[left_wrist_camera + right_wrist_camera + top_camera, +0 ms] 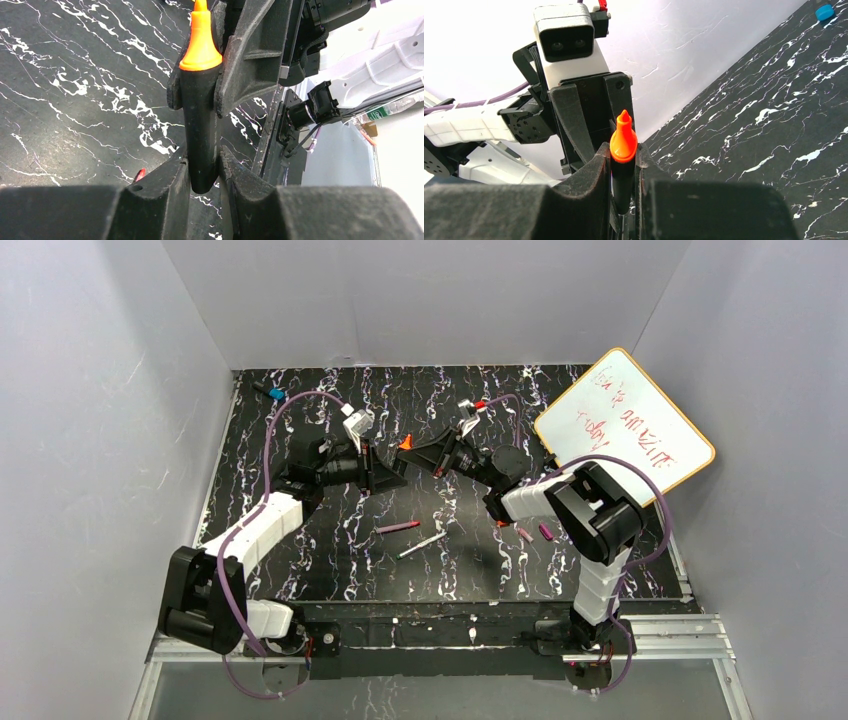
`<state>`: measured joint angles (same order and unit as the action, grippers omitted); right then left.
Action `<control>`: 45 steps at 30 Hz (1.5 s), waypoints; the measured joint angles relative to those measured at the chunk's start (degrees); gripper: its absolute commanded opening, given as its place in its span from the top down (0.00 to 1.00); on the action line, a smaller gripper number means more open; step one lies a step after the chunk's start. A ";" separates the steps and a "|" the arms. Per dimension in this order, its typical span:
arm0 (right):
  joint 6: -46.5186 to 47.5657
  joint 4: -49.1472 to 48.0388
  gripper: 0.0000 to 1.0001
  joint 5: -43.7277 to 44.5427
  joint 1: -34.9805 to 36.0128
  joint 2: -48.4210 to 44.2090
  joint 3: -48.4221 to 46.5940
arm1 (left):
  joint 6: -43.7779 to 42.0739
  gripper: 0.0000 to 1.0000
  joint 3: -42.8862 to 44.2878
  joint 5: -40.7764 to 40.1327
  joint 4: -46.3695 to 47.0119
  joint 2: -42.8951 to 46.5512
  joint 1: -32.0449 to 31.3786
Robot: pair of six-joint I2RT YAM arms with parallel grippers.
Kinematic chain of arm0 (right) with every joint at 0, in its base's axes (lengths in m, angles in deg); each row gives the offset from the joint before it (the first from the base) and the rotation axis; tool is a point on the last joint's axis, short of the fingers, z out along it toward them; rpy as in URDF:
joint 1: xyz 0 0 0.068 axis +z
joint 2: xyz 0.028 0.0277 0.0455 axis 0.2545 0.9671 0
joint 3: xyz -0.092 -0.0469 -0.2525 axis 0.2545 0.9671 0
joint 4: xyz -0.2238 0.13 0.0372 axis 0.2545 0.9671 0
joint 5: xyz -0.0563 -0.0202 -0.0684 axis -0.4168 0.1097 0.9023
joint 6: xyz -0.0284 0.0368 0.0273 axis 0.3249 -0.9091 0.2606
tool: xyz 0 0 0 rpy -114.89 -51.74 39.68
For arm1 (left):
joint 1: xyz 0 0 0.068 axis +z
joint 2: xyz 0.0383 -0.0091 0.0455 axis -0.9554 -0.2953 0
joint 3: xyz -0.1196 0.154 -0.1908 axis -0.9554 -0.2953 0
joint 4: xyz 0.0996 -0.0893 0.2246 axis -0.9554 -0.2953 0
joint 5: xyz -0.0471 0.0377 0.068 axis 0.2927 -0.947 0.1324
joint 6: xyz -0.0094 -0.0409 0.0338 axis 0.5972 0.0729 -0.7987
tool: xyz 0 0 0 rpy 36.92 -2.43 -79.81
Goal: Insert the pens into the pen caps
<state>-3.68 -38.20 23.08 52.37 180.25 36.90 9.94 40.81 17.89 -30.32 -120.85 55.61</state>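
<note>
Both grippers hold the black pen (402,455) with the orange end (405,443) in the air above mid-table. My left gripper (388,478) is shut on its black rear end (200,150). My right gripper (420,453) is shut on the barrel just under the orange tip (623,140). The magenta-purple pen (397,528) and the white-grey pen (422,545) lie side by side on the table below. A pinkish cap (524,534) and a purple cap (545,531) lie by the right arm. A small red-orange piece (140,174) lies under the right arm; I cannot tell if it is the orange cap.
A whiteboard (625,425) with red writing leans at the back right. A small black blue-ended item (272,394) lies at the back left, and shows in the right wrist view (824,11). Grey walls close in the black marbled table (300,570).
</note>
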 measured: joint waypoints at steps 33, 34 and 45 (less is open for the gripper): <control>-17.33 90.90 0.09 26.38 -20.74 -51.82 10.25 | -13.55 1.00 0.70 -25.79 -17.70 9.05 -0.22; -19.63 97.90 0.08 27.06 -20.65 -49.64 8.74 | -14.14 1.00 0.81 -26.99 -18.56 9.73 -0.22; -22.88 137.06 0.28 33.97 -19.87 -17.40 -29.22 | -17.18 1.00 0.94 -34.05 -23.19 12.52 -1.14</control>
<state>-26.57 98.87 57.05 32.50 162.85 7.67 -7.24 41.75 -16.17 -53.51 -108.33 54.47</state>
